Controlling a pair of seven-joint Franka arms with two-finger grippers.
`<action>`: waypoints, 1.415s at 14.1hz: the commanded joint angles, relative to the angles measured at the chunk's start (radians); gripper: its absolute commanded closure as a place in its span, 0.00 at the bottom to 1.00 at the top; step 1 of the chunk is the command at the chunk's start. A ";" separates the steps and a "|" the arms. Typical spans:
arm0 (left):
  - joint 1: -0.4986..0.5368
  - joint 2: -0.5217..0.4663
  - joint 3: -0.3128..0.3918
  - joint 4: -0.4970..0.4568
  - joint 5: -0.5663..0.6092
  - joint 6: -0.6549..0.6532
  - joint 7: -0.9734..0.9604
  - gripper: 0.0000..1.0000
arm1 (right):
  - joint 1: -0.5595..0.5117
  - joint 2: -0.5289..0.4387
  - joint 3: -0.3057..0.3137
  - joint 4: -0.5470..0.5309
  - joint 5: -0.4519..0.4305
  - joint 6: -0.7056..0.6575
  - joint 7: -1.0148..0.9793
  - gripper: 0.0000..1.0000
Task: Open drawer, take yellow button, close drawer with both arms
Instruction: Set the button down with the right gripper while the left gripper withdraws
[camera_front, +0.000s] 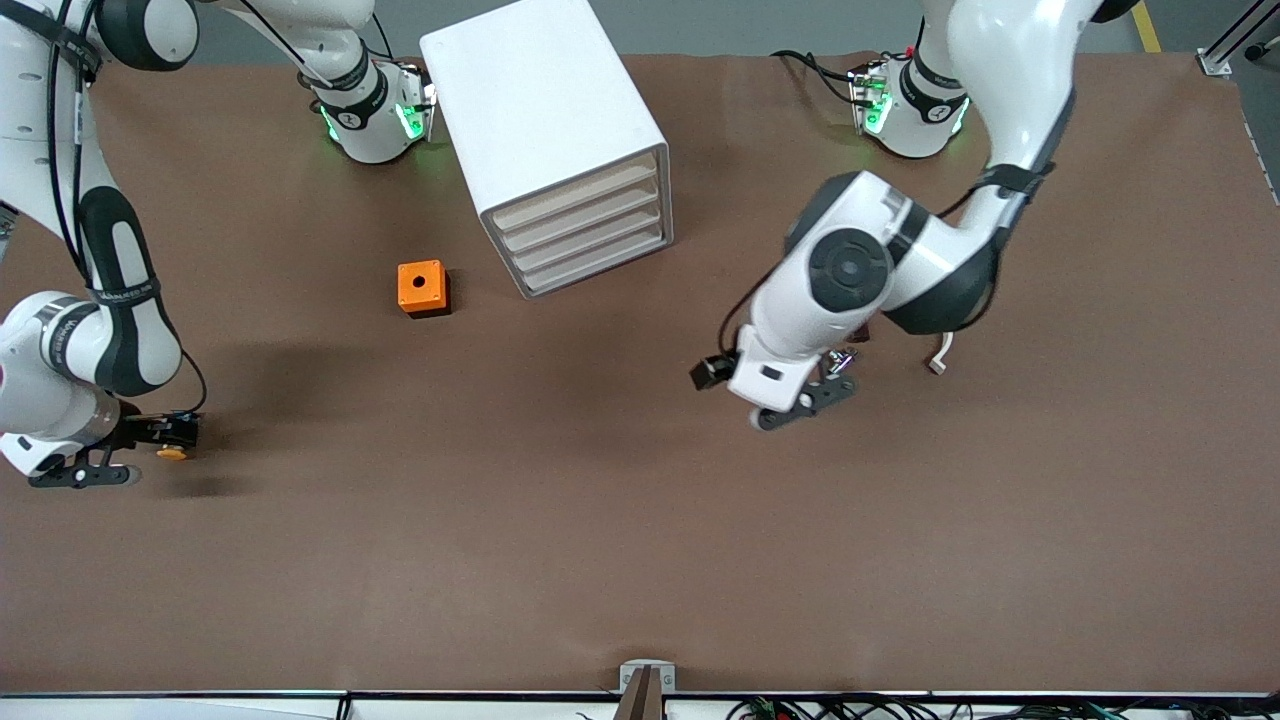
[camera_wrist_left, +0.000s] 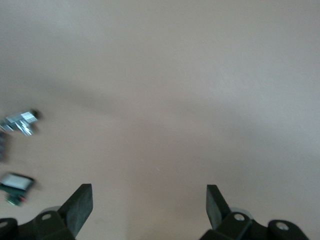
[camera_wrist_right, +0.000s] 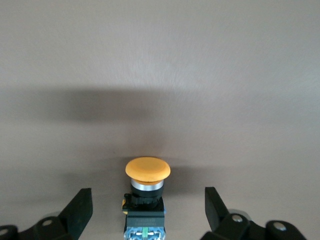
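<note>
The button (camera_wrist_right: 146, 192), with a round orange cap and a black body, lies on the brown table at the right arm's end (camera_front: 172, 453). My right gripper (camera_wrist_right: 148, 210) stands open around it, a finger on each side and clear of its body; in the front view the gripper (camera_front: 160, 446) is low at the table. The white cabinet (camera_front: 545, 120) stands near the arm bases, and its top drawer (camera_front: 577, 192) is shut like the three below. Over bare table hangs my left gripper (camera_front: 718, 380), open with nothing between its fingers (camera_wrist_left: 80, 205).
An orange cube with a hole (camera_front: 422, 287) sits beside the cabinet, toward the right arm's end. A small metal piece (camera_front: 840, 360) and a small white piece (camera_front: 938, 360) lie under the left arm; the metal piece (camera_wrist_left: 22, 121) also shows in the left wrist view.
</note>
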 joint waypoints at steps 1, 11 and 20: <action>0.056 -0.051 -0.010 -0.026 0.017 -0.028 0.082 0.00 | 0.016 -0.121 0.015 -0.014 0.015 -0.109 0.018 0.00; 0.194 -0.239 0.154 -0.081 -0.023 -0.116 0.599 0.00 | 0.226 -0.449 0.013 -0.011 0.013 -0.557 0.357 0.00; 0.177 -0.480 0.280 -0.110 -0.042 -0.251 0.811 0.00 | 0.253 -0.498 0.018 0.262 0.015 -0.864 0.377 0.00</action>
